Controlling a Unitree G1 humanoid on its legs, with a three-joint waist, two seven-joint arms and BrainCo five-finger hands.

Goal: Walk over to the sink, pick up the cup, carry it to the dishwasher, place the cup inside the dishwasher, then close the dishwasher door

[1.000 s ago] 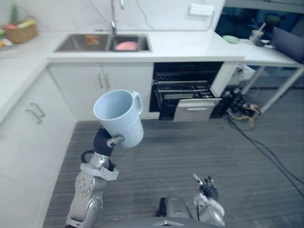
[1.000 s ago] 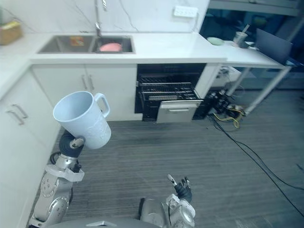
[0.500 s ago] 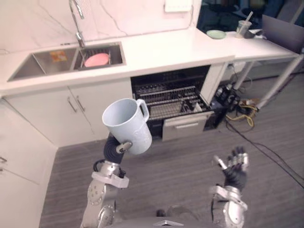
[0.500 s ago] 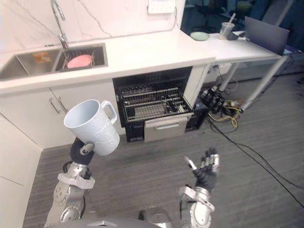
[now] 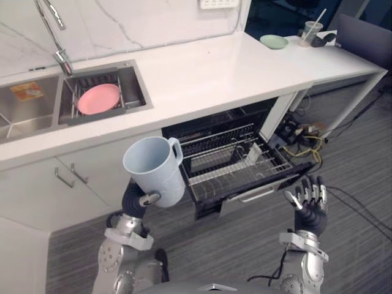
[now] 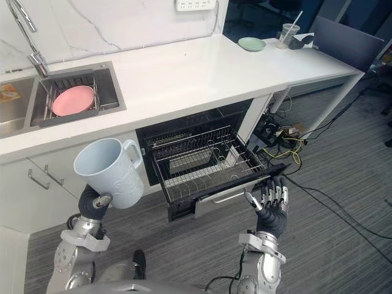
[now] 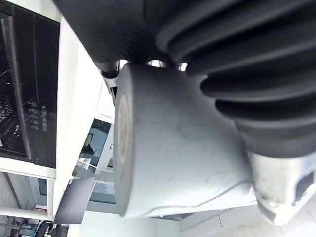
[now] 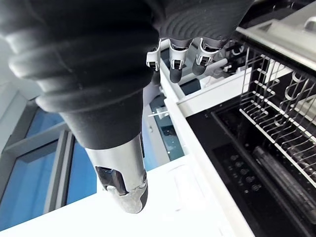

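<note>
White tabletop [image 5: 202, 67] overhangs the open dishwasher [image 5: 245, 184]. Before it, the left hand [image 5: 136, 197] clamps the tilted cup [image 5: 153, 171] low, and the right hand [image 5: 309, 205] is splayed, empty. I'd say the cup may slip or clip the rack [image 6: 202, 165].

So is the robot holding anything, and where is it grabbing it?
Yes. The left robot hand holds the cup round its lower side near the base, not by the handle. The right robot hand is open and holds nothing.
</note>
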